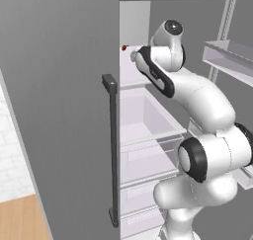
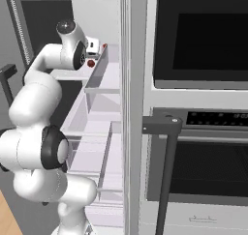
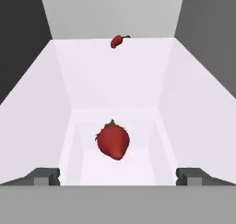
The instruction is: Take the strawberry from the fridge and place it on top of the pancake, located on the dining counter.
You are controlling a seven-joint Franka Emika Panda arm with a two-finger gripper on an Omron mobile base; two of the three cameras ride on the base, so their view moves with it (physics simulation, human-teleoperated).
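A red strawberry with a green cap lies on the white fridge shelf, just ahead of my gripper and centred between its tips. The fingertips stand far apart, so the gripper is open and empty. In the right base view the hand reaches into the upper fridge compartment, with the strawberry just below it. The fridge has its left door shut and its right door swung open. The pancake and the dining counter are out of view.
A smaller red item lies at the back of the same shelf. Clear drawers sit below the shelf. The open door's bins hang to the arm's right. A dark bar handle and a wall oven flank the opening.
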